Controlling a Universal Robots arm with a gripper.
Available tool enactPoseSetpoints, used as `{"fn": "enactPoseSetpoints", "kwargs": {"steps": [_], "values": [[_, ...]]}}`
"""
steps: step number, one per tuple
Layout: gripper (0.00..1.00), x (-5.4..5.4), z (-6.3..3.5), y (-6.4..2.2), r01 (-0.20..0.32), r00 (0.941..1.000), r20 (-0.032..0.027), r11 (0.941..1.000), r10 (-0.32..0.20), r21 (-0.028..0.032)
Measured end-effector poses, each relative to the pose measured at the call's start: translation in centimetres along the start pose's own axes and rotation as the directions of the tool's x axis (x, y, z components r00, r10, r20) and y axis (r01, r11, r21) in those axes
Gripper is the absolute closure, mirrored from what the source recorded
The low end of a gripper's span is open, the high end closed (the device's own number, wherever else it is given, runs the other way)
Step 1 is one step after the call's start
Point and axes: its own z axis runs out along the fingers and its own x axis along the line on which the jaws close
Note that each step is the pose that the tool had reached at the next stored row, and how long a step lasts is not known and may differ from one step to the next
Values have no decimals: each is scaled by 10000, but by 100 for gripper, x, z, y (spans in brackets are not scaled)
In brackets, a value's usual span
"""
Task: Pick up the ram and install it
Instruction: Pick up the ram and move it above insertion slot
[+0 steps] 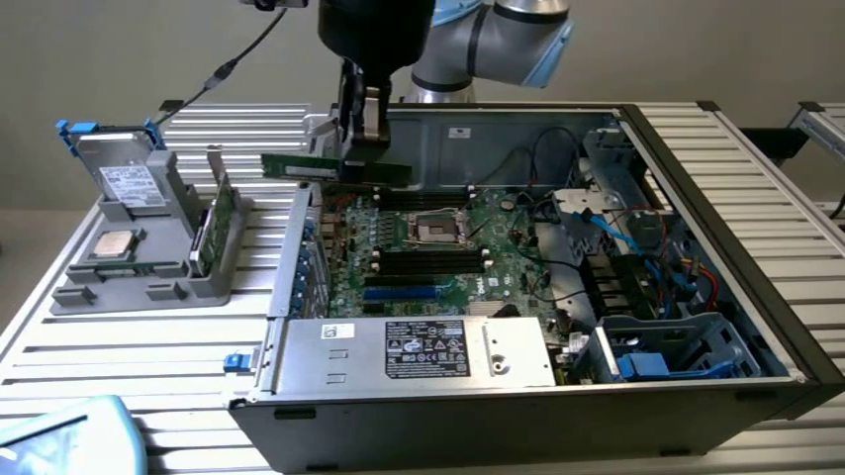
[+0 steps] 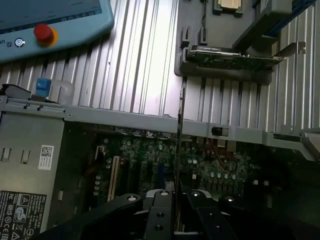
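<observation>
Above the far edge of the motherboard (image 1: 442, 252), the gripper (image 1: 359, 163) is nearly closed, pinching the ram (image 1: 297, 166) at its middle, the stick held level over the board. From the wrist, the gripper (image 2: 176, 205) grips the ram (image 2: 180, 130) edge-on above the open computer case (image 1: 739, 188). At the exterior view's left, a grey tray (image 1: 79, 292) carries a CPU chip (image 1: 117, 243) and an expansion card (image 1: 212, 233).

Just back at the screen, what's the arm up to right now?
The arm's claw is shut on the ram, holding it on edge over the motherboard inside the open case. It looks clear of the board and not yet seated in a slot. The expansion card stands in the grey holder beside the case.
</observation>
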Motion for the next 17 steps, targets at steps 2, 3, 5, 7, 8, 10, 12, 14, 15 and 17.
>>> {"fn": "enactPoseSetpoints", "kwargs": {"steps": [2,3,5,7,8,10,12,14,15,17], "values": [[86,10,-18,-88,2,10000,2,10000,-2,0],[86,15,-25,-130,3,10000,1,10000,-3,0],[86,16,-30,-224,3,10000,2,10000,-3,0],[86,8,-29,-319,4,10000,2,10000,-4,3],[86,5,-28,-366,3,10000,2,10000,-3,6],[86,-4,-29,-462,4,10000,1,10000,-4,10],[86,-15,-29,-557,4,10000,-1,10000,-4,19],[86,-27,-29,-640,6,10000,-2,10000,-6,33],[86,-34,-28,-683,6,10000,-4,10000,-6,42],[86,-55,-25,-794,8,10000,-9,10000,-8,81]]}}
